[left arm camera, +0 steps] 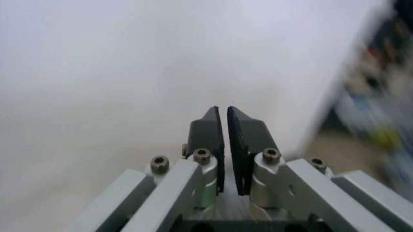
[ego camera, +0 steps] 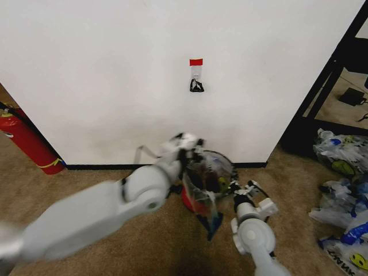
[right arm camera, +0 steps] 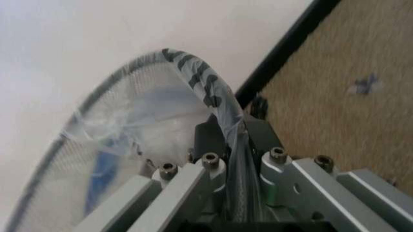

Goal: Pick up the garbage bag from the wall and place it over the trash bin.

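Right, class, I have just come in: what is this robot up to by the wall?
The robot is fitting the garbage bag over the trash bin, which stands on the carpet against the wall. The right gripper is shut on the bag at the bin's rim. The left gripper is shut on nothing, its arm beside the bin.

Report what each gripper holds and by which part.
The right gripper pinches the garbage bag by its edge stretched over the trash bin rim. The left gripper is shut on nothing.
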